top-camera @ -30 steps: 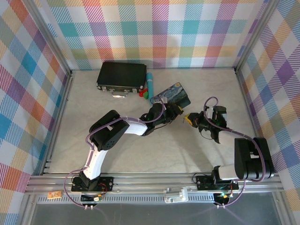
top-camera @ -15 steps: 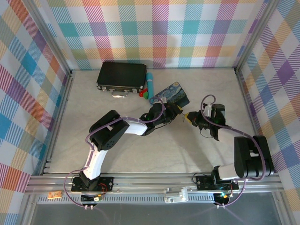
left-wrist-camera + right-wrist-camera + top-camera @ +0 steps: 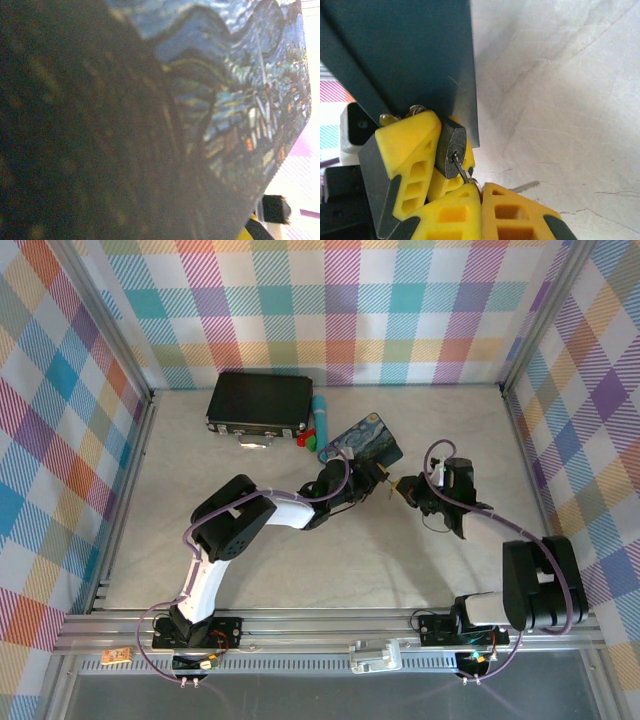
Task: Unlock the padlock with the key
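Padlock (image 3: 449, 145) keyhole faces right pincer (image 3: 481, 193); key (image 3: 461, 171) shaft seated, slanting lower-right.

padlock (image 3: 451, 150) looks like dull matt grey metal, key (image 3: 461, 169) is shinier metal, tin (image 3: 240, 100) glossy painted, tabletop (image 3: 560, 100) smooth marble-look

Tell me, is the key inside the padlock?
In. The key pokes into the keyhole of the padlock; the right gripper pinches it.

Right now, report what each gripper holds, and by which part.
The left gripper clamps the padlock by its body. The right gripper pinches the key by its head end, its blade in the padlock's keyhole.
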### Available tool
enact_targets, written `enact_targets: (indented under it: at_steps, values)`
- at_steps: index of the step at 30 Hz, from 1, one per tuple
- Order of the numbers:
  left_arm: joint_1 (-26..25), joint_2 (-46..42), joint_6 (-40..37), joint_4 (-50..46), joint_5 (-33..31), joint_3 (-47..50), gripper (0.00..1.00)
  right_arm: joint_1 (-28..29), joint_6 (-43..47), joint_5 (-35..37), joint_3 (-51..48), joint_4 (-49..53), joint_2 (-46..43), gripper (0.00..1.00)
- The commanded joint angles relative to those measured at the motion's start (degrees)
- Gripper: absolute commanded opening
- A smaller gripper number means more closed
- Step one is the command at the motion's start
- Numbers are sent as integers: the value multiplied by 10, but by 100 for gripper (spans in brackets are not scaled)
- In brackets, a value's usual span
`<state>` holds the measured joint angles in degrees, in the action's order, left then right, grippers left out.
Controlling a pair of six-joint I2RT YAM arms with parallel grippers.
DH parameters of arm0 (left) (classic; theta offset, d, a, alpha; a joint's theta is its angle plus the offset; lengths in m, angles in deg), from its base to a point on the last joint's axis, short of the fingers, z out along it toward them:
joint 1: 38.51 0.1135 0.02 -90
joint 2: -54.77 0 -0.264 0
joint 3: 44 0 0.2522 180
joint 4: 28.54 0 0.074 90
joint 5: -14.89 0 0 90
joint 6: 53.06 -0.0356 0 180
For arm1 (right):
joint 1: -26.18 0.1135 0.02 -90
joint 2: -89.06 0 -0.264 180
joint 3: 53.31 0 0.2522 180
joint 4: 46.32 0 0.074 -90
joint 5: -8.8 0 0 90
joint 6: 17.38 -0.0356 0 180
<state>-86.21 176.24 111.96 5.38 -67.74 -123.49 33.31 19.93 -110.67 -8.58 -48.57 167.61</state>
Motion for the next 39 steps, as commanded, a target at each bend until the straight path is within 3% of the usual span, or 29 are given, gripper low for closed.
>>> enact_targets:
  at_steps: [1, 4, 9, 15, 17, 20, 24, 28, 34, 39]
  values:
    - [-45, -9, 16, 75, 134, -5, 0, -19, -68, -80, 39, -84, 46, 0]
    - [-45, -20, -8, 53, 139, 3, 0, -22, -114, -126, 53, -98, 76, 0]
    - [-42, -18, -9, 44, 135, -3, 0, -22, -184, -126, 31, -157, 78, 0]
    - [-42, -5, 6, 51, 139, -26, 0, -21, -109, -78, 33, -109, 52, 0]
    - [-42, -7, -6, 47, 140, -29, 0, -22, -126, -70, 28, -120, 53, 0]
    - [-39, 4, -26, 88, 146, -25, 0, -25, -188, -85, 28, -136, 66, 0]
    - [-35, 22, -80, 139, 159, -11, 0, -38, -304, -181, 53, -192, 110, 0]
    - [-35, 62, -104, 249, 175, -5, 0, -45, -479, -230, 49, -350, 149, 0]
    - [-37, 91, -126, 284, 161, -13, 0, -45, -724, -164, 15, -584, 182, 0]
    - [-36, 103, -125, 262, 171, -38, 0, -44, -770, -122, 0, -646, 210, 0]
